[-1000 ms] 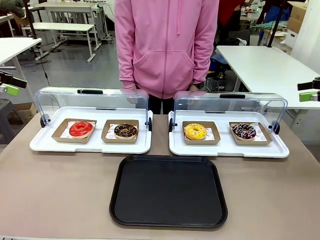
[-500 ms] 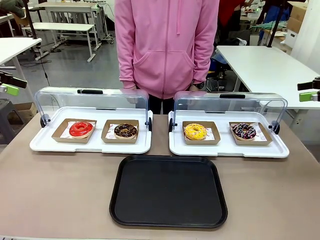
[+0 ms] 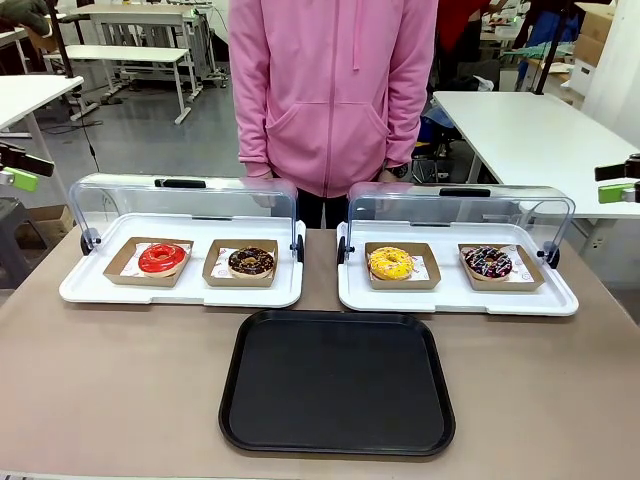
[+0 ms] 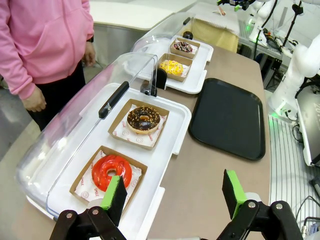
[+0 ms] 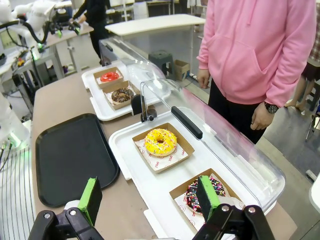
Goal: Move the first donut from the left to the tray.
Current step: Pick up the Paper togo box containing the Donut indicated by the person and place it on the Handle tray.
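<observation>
my left gripper (image 4: pixel 173 192), jaws apart, hangs near the red donut (image 4: pixel 111 171), reachable in its holder (image 4: pixel 86 165) since the lid (image 4: pixel 65 135) is raised; black tray (image 3: pixel 335 385) lies close; right gripper (image 5: pixel 149 197) gapes too.

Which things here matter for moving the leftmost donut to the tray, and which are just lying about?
For the job: glossy red-glazed ring donut in brown cardboard holder; large flat black plastic tray.
Lying about: chocolate-brown glazed donut; yellow-glazed donut; dark sprinkled donut.

We see bright, even overhead light, sharp focus and soft shadows; faint glare on the clear lids (image 3: pixel 130 205); wrist views seem to bend at the edges.
</observation>
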Motion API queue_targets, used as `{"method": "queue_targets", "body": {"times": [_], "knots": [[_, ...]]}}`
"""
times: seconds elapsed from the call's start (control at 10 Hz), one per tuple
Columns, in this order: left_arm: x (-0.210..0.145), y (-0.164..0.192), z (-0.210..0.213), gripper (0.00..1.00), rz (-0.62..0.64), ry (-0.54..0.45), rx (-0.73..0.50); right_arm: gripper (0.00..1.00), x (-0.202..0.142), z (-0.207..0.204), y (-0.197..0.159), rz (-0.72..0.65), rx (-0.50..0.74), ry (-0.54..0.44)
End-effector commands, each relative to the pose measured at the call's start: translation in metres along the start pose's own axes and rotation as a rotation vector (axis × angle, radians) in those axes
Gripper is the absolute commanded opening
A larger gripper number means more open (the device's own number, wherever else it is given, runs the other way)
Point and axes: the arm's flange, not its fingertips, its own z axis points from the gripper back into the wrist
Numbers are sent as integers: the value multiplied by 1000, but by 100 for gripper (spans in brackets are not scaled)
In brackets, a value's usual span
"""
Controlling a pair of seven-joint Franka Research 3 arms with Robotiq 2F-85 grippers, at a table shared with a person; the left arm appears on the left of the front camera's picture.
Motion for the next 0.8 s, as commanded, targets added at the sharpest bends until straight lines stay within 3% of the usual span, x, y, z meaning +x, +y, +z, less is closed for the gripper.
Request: {"method": "queue_targets", "body": {"times": [0.0,0.7], "knots": [[0,-1,0,100,-12,-12,-6,100,1,-2,-3,17,-1,-32],[0,-1,0,100,-12,-12,-6,100,1,-2,-3,17,-1,-32]]}}
